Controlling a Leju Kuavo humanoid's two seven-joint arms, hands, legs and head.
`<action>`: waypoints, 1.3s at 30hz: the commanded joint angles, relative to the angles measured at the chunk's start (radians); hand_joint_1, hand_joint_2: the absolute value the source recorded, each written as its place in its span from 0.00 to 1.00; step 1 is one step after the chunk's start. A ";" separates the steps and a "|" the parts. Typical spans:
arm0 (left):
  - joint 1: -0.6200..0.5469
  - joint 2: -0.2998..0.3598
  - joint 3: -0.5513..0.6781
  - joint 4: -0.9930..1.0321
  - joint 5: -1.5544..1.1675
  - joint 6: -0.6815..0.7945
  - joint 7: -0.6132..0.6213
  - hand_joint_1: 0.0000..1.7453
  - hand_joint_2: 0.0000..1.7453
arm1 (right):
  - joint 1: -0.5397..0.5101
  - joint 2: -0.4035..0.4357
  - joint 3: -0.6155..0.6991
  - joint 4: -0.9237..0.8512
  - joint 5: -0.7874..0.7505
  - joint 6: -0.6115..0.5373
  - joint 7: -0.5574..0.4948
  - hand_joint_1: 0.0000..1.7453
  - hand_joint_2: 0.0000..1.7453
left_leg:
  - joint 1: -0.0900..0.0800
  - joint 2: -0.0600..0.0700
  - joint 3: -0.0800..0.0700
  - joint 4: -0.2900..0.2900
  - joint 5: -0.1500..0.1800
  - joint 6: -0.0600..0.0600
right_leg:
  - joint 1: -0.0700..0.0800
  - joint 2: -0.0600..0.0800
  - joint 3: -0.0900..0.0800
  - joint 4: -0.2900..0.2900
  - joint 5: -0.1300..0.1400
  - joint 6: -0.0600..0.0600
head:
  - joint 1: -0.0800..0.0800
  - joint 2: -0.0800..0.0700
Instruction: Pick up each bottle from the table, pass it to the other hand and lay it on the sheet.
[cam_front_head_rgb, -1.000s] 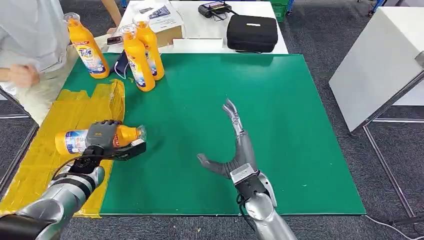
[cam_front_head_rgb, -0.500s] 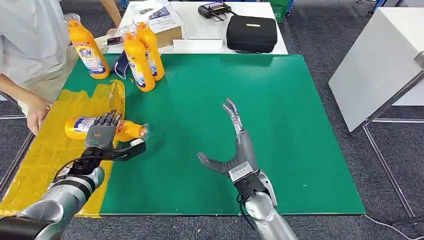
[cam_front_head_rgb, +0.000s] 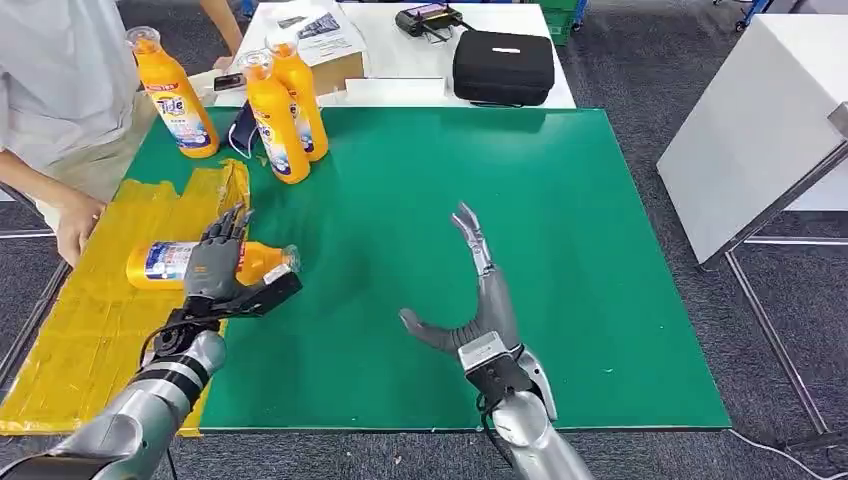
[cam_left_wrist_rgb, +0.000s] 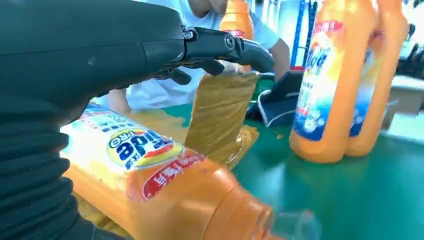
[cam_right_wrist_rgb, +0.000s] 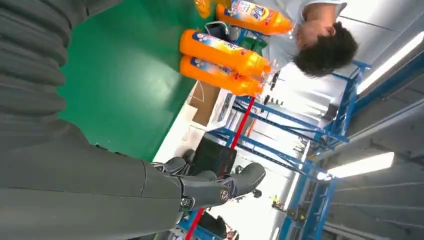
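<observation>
An orange Tide bottle (cam_front_head_rgb: 160, 262) lies on its side on the yellow sheet (cam_front_head_rgb: 90, 320), its clear cap pointing toward the green mat (cam_front_head_rgb: 560, 250). My left hand (cam_front_head_rgb: 226, 272) hovers over the bottle's neck with fingers lifted and spread, holding nothing. The left wrist view shows the fingers (cam_left_wrist_rgb: 220, 47) straight above the bottle (cam_left_wrist_rgb: 150, 175). Three more orange bottles stand upright at the mat's far left: one (cam_front_head_rgb: 180, 95) alone, two (cam_front_head_rgb: 278, 120) (cam_front_head_rgb: 302, 95) together. My right hand (cam_front_head_rgb: 478, 300) is open over the mat's middle, its fingers (cam_right_wrist_rgb: 215, 187) empty.
A person stands at the far left, one hand (cam_front_head_rgb: 75, 225) at the sheet's edge. Beyond the mat lie a black case (cam_front_head_rgb: 503, 65) and a cardboard box with papers (cam_front_head_rgb: 325, 45); a dark blue item (cam_front_head_rgb: 243, 130) lies on the mat by the upright bottles. A white table (cam_front_head_rgb: 760, 120) stands to the right.
My left hand lifted a little, and the bottle lies in about the same place on the sheet. The person's hand dropped to the sheet's edge. My right hand barely moved.
</observation>
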 joint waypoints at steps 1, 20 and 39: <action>0.335 -0.040 0.063 -0.749 0.446 -0.231 -0.160 0.00 1.00 | 0.124 -0.060 -0.086 -0.128 0.032 -0.019 0.005 0.00 1.00 | 0.001 -0.002 0.004 0.000 -0.002 -0.001 | 0.001 0.000 0.005 -0.002 -0.002 -0.001 | 0.000 0.000; 0.733 -0.052 0.049 -1.089 0.980 -0.865 -0.130 0.00 1.00 | 0.347 -0.049 -0.396 -0.278 -0.121 0.199 0.004 0.00 1.00 | 0.002 -0.001 0.006 0.001 -0.011 -0.001 | 0.001 0.002 0.009 -0.004 -0.008 -0.001 | 0.000 0.000; 0.688 -0.073 -0.018 -1.023 0.986 -0.882 -0.102 0.00 1.00 | 0.316 -0.053 -0.335 -0.187 -0.080 0.263 0.046 0.00 1.00 | 0.002 0.000 0.009 -0.001 -0.010 -0.001 | 0.001 0.003 0.011 -0.005 -0.007 -0.001 | 0.000 0.000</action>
